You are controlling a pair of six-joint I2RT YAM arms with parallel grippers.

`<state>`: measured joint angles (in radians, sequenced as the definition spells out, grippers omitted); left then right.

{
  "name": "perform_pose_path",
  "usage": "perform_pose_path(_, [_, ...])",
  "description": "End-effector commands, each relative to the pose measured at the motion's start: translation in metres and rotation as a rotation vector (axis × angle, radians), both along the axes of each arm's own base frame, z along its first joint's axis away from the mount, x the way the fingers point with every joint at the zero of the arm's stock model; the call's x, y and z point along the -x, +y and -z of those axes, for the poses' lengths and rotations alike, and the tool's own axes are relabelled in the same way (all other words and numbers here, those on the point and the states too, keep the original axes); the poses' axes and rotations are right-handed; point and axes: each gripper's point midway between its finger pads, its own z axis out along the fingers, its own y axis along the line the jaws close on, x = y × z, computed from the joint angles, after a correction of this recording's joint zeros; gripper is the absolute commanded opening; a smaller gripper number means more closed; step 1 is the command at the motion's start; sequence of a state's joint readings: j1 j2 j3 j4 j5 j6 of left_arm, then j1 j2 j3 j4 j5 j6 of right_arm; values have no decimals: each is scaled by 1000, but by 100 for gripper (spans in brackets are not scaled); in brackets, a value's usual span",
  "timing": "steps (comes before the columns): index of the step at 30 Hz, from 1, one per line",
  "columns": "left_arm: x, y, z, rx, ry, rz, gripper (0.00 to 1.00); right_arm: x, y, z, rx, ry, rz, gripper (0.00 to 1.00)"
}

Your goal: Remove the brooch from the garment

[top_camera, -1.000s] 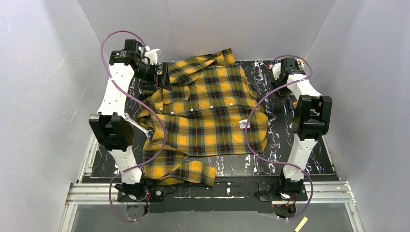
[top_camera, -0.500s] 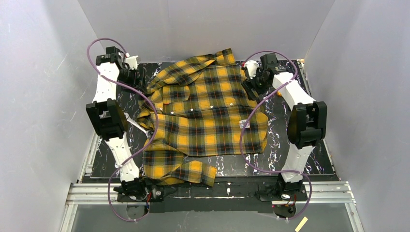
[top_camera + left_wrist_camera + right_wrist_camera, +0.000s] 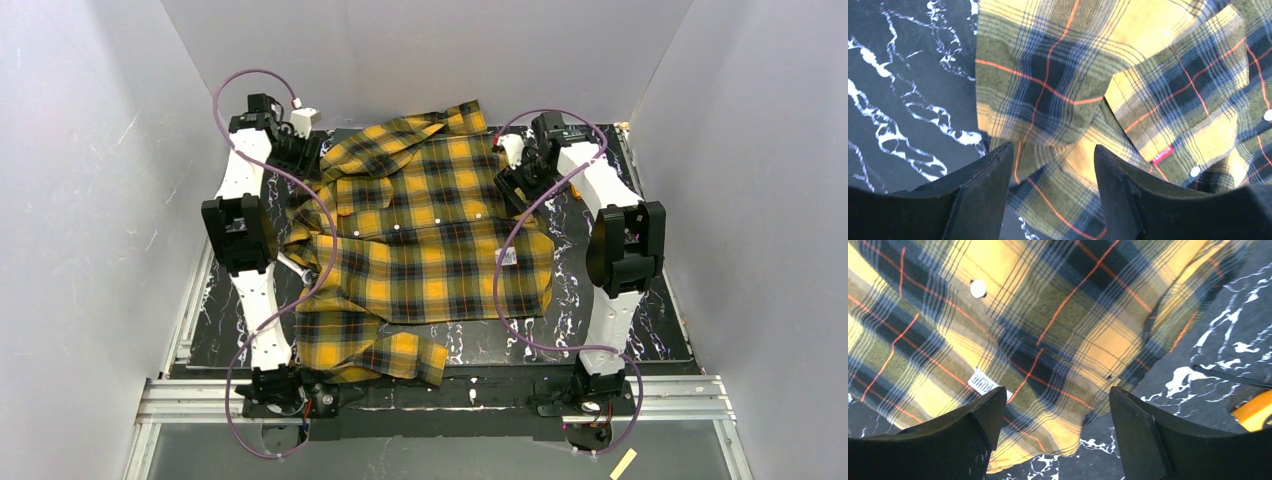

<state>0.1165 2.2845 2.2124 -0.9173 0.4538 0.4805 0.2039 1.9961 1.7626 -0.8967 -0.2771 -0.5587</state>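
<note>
Yellow-and-black plaid garment (image 3: 430,240) lying spread on black marbled table (image 3: 660,330), collar pointing left, long axis running left-right. Red pocket tag (image 3: 1163,154) reading "FASHION"; white label (image 3: 984,383) carrying print too blurred to read. 2 white snaps (image 3: 1195,171) showing in left wrist view, 1 in right wrist view. Brooch not standing out in any view; cannot tell where it is sitting. Left gripper (image 3: 1053,150) hovering partly open over far-left shirt fold, gripping nothing. Right gripper (image 3: 1057,392) gaping wide over far-right shirt edge, gripping nothing.

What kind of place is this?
Probably a robot test booth: plain white walls around a black marbled table, two arms bolted to a metal rail, a plaid shirt laid out.
</note>
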Motion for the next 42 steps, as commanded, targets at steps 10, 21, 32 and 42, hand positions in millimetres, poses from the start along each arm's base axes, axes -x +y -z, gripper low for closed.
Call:
perform_pose_path(10, [-27, 14, 22, -98, -45, 14, 24, 60, 1, 15, -12, 156, -86, 82])
perform_pose_path(21, [-95, 86, 3, -403, -256, -110, 0, 92, 25, 26, -1, 206, -179, 78])
perform_pose_path(32, [-67, 94, -66, -305, -318, -224, 47, 92, 41, 29, -37, 230, -207, 77])
perform_pose_path(42, [127, 94, -69, 60, 70, -340, 67, 92, 45, 33, -40, 225, -210, 73])
